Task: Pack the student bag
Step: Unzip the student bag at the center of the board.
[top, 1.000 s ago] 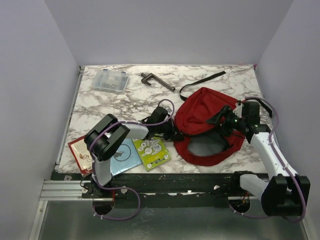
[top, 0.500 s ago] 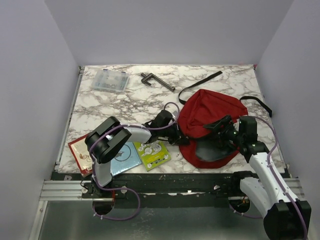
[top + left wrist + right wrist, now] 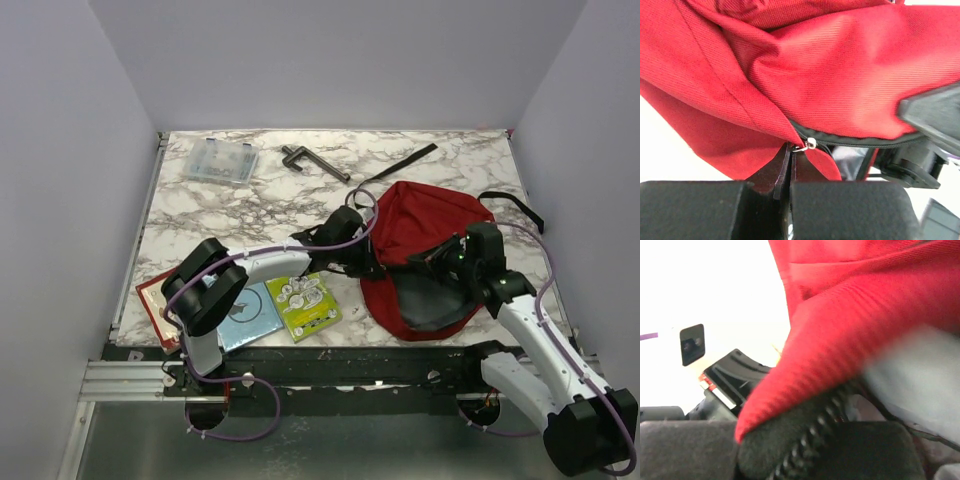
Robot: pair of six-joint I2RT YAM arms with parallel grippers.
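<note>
student bag (image 3: 425,215) lies on the right half of the marble table (image 3: 240,210), its mouth gaping toward the near edge, grey lining showing. left gripper (image 3: 790,152) is pinched tight on the red fabric by the zip pull. right gripper (image 3: 447,258) is clamped on the opening's far rim.

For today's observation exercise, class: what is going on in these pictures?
Two robot arms are working on the red student bag on the marble table. The left gripper is shut on its fabric by the zip; the right gripper is shut on the opposite rim, so the bag gapes open. Three flat booklets lie outside it, not yet packed.
</note>
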